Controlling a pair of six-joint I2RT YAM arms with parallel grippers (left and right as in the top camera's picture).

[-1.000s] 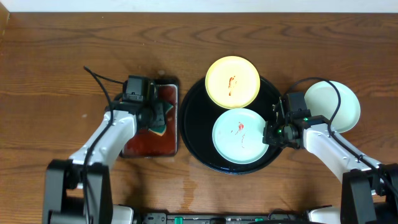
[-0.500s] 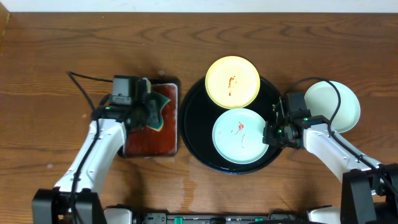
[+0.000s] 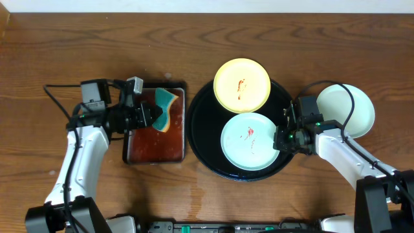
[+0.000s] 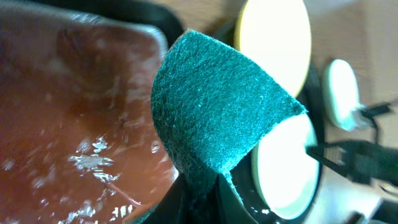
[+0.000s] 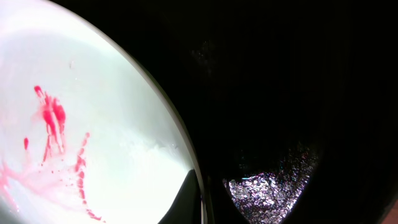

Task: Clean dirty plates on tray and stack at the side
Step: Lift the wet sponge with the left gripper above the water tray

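The brown wooden desk (image 3: 65,52) carries one large black tray (image 3: 200,133), one small dark tray of reddish liquid (image 3: 155,147), one sponge and three plates. What has just changed is on your left. A second ago the left tool (image 3: 147,115) was low over the small tray with the green sponge (image 3: 164,107) down at the liquid. Now the arm has drawn back toward the left, and the sponge hangs lifted over the upper right corner of that tray, clamped between the fingers with its rough green face curling free. The sponge looks wetted and ready, so your next step is probably carrying it across to the plates for scrubbing. Your right side has not moved. The right tool (image 3: 283,139) stays closed on the right rim of the smeared mint plate (image 3: 249,141), which lies in the lower half of the black tray with red streaks near its middle, apparently steadied for the wipe. The yellow plate (image 3: 242,85), also marked red at its centre, sits on the tray's far rim, partly overhanging it. The third plate (image 3: 359,115), mint too, rests on the desk to the right of the tray and shows no red, so one of three looks done and set aside, with two still dirty on the tray.
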